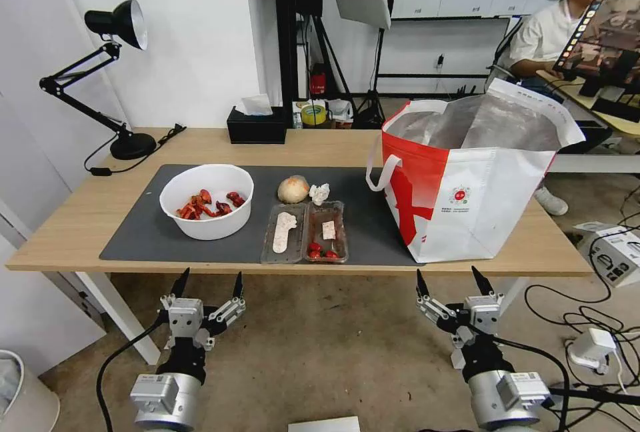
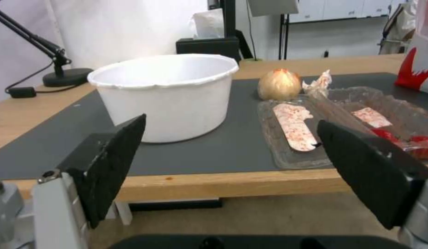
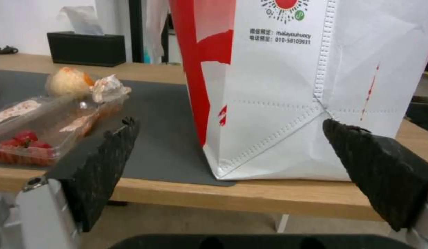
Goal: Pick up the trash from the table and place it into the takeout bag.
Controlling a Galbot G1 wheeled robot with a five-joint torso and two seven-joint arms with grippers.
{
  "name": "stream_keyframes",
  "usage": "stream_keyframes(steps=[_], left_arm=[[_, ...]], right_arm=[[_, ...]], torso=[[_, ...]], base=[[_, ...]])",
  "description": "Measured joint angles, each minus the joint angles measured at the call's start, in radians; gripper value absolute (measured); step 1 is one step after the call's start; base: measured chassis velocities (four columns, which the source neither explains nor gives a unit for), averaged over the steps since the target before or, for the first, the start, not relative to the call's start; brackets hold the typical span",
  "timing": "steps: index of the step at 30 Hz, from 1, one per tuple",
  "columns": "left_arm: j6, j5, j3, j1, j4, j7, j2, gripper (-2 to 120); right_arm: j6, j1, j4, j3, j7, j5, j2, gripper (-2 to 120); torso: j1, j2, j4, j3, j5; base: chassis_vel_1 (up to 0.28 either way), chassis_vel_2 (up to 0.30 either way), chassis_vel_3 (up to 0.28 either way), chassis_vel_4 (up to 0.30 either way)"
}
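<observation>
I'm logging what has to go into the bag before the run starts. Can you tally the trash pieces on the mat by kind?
White bowl with red scraps: 1
Clear hinged tray with red bits: 1
Tan wrapped ball: 1
Crumpled white tissue: 1
Total: 4 pieces, all on the mat, none in the takeout bag yet. Both hands, left hand and right hand, hang open above table height.

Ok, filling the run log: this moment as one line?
left gripper open, above table height | right gripper open, likewise | white round bowl on mat | white-and-red takeout bag upright
</observation>
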Motion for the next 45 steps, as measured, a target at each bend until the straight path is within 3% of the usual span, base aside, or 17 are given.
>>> stream_keyframes(steps=[40, 45], left_arm=[[0.0, 0.0, 0.0, 0.0, 0.0, 0.0, 0.0, 100], [0.007, -0.022, -0.005, -0.008, -0.003, -0.002, 0.005, 100]], right_arm=[[0.0, 0.0, 0.0, 0.0, 0.0, 0.0, 0.0, 100], [-0.019, 0.022, 0.0, 0.001, 0.004, 0.036, -0.039, 100]], torso=[[0.0, 0.0, 0.0, 0.0, 0.0], [0.0, 0.0, 0.0, 0.0, -0.0002]], base=[[0.0, 0.0, 0.0, 0.0], [0.0, 0.0, 0.0, 0.0]])
